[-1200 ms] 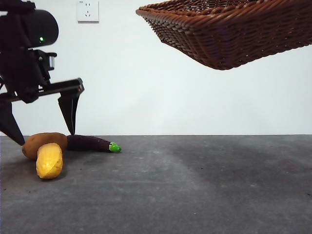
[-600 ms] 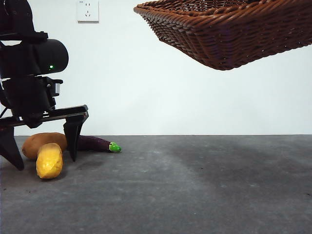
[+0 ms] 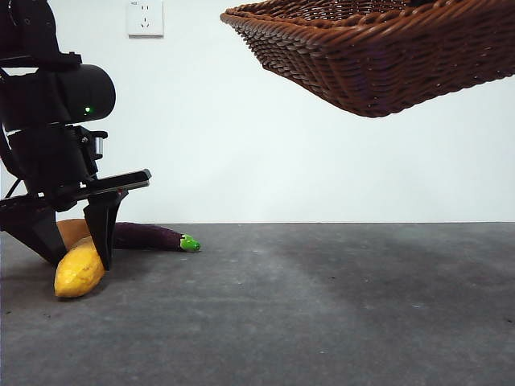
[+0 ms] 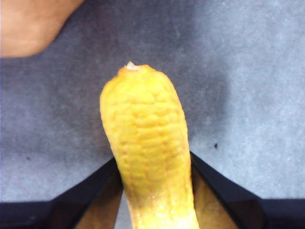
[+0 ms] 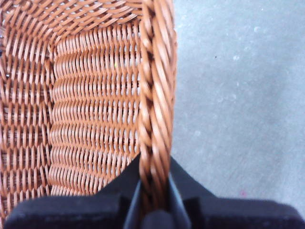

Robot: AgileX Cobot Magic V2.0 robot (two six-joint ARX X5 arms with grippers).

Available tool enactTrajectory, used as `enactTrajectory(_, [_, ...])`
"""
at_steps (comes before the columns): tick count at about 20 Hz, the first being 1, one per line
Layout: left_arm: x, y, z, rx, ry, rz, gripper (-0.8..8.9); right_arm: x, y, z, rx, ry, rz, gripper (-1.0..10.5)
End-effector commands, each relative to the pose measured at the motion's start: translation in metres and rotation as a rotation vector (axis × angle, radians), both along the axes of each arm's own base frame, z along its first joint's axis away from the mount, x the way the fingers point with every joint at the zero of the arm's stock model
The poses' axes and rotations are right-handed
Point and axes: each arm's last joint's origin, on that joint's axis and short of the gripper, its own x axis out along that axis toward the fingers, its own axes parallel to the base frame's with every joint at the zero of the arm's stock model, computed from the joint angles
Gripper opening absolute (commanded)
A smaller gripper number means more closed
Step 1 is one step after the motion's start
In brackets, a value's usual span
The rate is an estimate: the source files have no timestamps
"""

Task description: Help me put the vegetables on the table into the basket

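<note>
My left gripper (image 3: 78, 261) is down at the table's left, its jaws closing on the stubby yellow vegetable (image 3: 76, 273), which lies tilted on the table (image 3: 322, 305). The left wrist view shows the yellow vegetable (image 4: 147, 138) between both jaws of that gripper (image 4: 152, 160). The tan potato (image 3: 72, 229) lies just behind, partly hidden by the jaws, and also shows in the left wrist view (image 4: 28, 24). The purple eggplant (image 3: 149, 236) lies beside it, green end to the right. My right gripper (image 5: 155, 176) is shut on the braided rim of the wicker basket (image 5: 155, 95), held high in the air (image 3: 378, 56).
A white wall socket (image 3: 145, 18) is on the back wall. The basket hangs tilted over the right half of the table, well above the surface. The dark grey table stretches from the eggplant to the right edge.
My left gripper came down and forward from beside the potato, and its jaws began closing on the yellow vegetable, which tipped over to the left. The basket barely moved.
</note>
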Motion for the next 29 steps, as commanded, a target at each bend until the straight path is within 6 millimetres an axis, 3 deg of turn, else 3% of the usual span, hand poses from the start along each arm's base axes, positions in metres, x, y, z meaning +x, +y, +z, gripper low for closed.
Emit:
enactTrajectory(1, [-0.001,-0.002,-0.005,-0.003,0.025,-0.008,-0.08,0.0,0.0,0.003,0.014,-0.013,0.006,-0.1])
enactTrajectory(5, [-0.007,-0.003,0.013,-0.024,-0.035,-0.107,-0.08,-0.001,0.0,0.003,0.014,-0.009,0.005,-0.1])
enactTrajectory(8, [-0.021,0.002,0.054,-0.015,-0.179,-0.205,-0.08,0.002,0.001,0.0,0.008,0.015,0.003,-0.1])
enactTrajectory(13, [-0.084,0.013,0.146,-0.08,-0.52,-0.36,-0.08,0.023,0.007,-0.023,-0.02,0.119,0.003,-0.1])
enactTrajectory(16, [-0.133,0.015,0.176,-0.063,-0.632,-0.499,-0.08,0.041,0.012,-0.04,-0.019,0.178,-0.009,-0.1])
enactTrajectory(19, [-0.164,0.013,0.183,-0.068,-0.637,-0.625,-0.08,0.055,0.021,-0.06,0.001,0.256,0.033,-0.1])
enactTrajectory(22, [-0.176,0.0,0.184,-0.092,-0.647,-0.742,-0.08,0.063,0.042,-0.084,-0.018,0.318,0.079,-0.1])
enactTrajectory(25, [-0.172,-0.021,0.178,-0.103,-0.635,-0.86,-0.08,0.065,0.068,-0.101,-0.03,0.357,0.131,-0.1])
enactTrajectory(29, [-0.149,-0.068,0.147,-0.142,-0.529,-1.054,-0.08,0.056,0.102,-0.106,-0.026,0.347,0.209,-0.1])
